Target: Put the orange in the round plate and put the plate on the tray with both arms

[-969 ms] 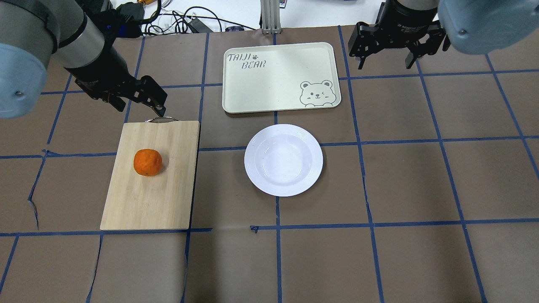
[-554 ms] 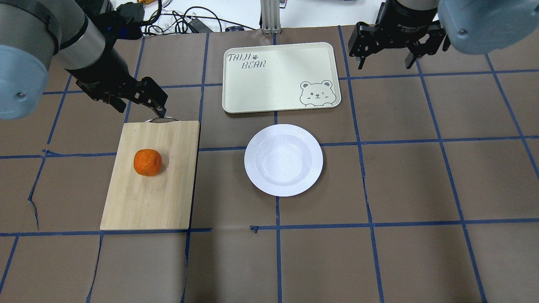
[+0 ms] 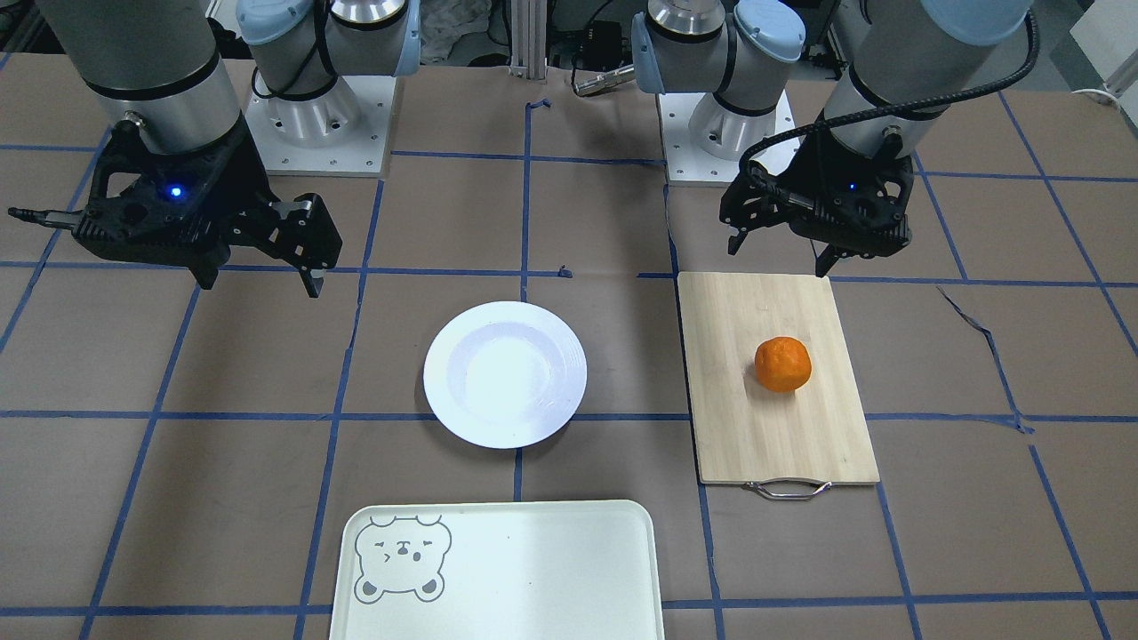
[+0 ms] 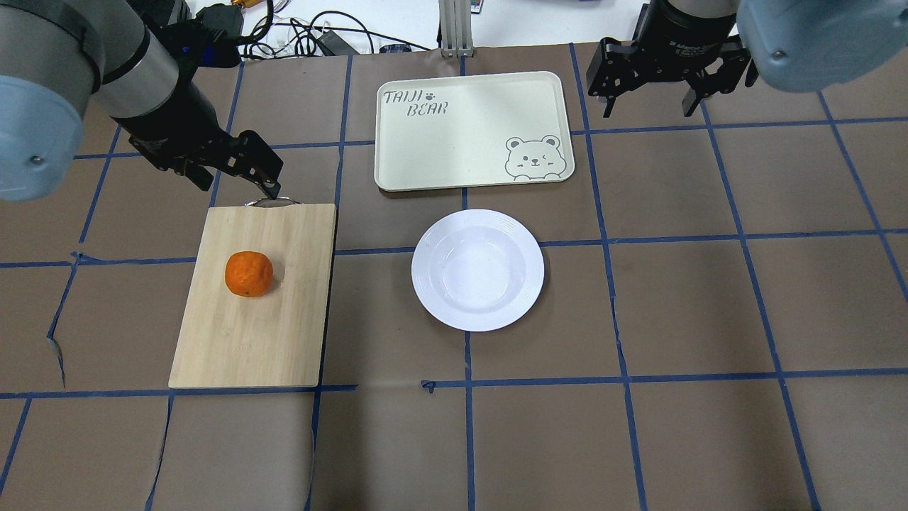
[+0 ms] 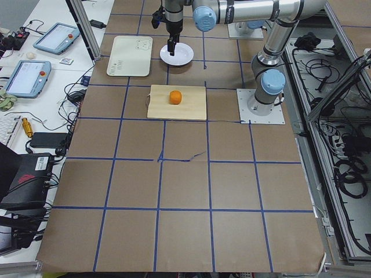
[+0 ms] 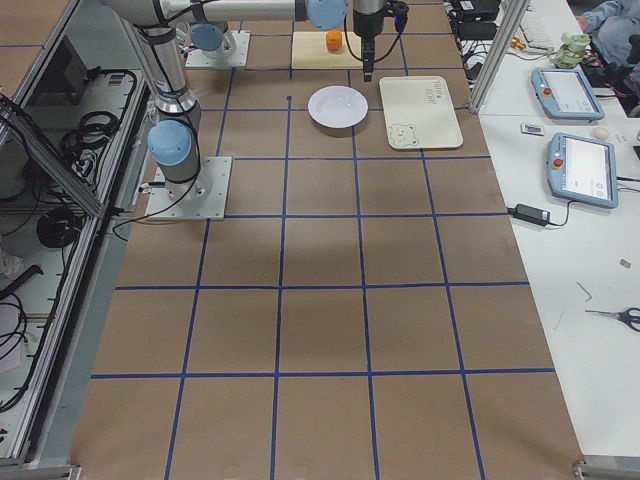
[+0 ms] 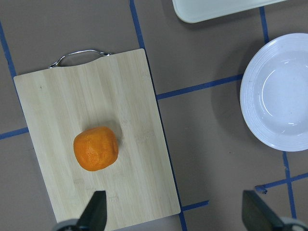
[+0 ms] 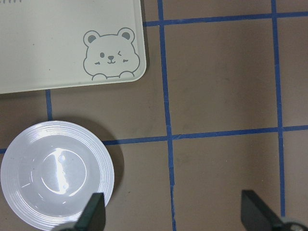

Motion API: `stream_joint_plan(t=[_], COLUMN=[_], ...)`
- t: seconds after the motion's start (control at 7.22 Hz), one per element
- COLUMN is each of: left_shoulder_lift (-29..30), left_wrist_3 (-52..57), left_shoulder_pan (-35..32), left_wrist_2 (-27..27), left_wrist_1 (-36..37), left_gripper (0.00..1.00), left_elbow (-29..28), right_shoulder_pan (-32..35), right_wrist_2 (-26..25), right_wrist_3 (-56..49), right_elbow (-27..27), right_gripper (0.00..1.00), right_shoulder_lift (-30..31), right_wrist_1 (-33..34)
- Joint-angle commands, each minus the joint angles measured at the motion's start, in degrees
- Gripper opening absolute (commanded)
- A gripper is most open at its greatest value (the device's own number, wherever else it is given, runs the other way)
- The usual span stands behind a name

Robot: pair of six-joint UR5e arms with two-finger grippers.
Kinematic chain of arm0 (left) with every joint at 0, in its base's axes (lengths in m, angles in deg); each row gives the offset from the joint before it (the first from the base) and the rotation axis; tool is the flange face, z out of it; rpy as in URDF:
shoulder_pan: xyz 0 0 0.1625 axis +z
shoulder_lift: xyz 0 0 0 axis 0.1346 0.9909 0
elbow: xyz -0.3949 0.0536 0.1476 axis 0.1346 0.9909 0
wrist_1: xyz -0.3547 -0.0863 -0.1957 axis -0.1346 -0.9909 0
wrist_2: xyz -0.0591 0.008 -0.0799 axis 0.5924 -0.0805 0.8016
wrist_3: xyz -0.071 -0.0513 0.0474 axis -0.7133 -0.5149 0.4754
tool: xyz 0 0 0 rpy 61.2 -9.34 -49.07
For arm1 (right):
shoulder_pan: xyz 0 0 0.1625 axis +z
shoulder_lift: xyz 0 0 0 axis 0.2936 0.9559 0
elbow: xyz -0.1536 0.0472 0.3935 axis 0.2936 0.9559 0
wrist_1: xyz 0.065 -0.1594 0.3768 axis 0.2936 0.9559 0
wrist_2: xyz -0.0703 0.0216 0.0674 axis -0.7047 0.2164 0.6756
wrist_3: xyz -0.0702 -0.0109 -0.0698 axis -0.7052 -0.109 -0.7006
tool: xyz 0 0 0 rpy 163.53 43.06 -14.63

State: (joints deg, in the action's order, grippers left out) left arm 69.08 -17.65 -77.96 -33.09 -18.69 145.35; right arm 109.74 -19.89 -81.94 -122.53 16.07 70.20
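Note:
The orange (image 4: 249, 274) (image 3: 783, 364) (image 7: 96, 148) lies on a bamboo cutting board (image 4: 248, 333). To its right, the white round plate (image 4: 477, 270) (image 3: 504, 373) (image 8: 57, 175) rests empty on the table. The pale tray (image 4: 468, 128) (image 3: 516, 569) with a bear face lies just beyond the plate. My left gripper (image 4: 239, 186) (image 3: 776, 258) hangs open and empty high above the board's right edge, to the right of the orange. High above the table to the right of the plate my right gripper (image 4: 648, 110) (image 3: 260, 284) is open and empty, well away from the plate.
The cutting board has a metal handle (image 4: 272, 202) on its far edge. Brown table covering with blue tape lines (image 4: 468, 426) spreads around. Cables (image 4: 298, 35) lie beyond the table's far edge. Both robot bases (image 3: 311, 116) stand at the table's near side.
The left gripper has not moved. The right arm, orange, plate and tray have not moved.

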Motion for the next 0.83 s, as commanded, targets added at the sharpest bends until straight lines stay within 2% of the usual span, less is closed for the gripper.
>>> stream_joint_plan(t=[0.0,0.69], left_shoulder_lift=[0.07,0.33], left_wrist_3=[0.09,-0.70], left_shoulder_pan=[0.00,0.18], left_wrist_2=[-0.01,0.34], left_wrist_1=[0.00,0.18], left_gripper=[1.00,1.00], left_elbow=[0.00,-0.09], right_shoulder_pan=[-0.03,-0.03], right_wrist_2=[0.00,0.00], right_wrist_3=[-0.03,-0.12], right_elbow=[-0.02,-0.02], right_gripper=[1.00,1.00], right_shoulder_lift=[0.00,-0.09], right_wrist_1=[0.01,0.10])
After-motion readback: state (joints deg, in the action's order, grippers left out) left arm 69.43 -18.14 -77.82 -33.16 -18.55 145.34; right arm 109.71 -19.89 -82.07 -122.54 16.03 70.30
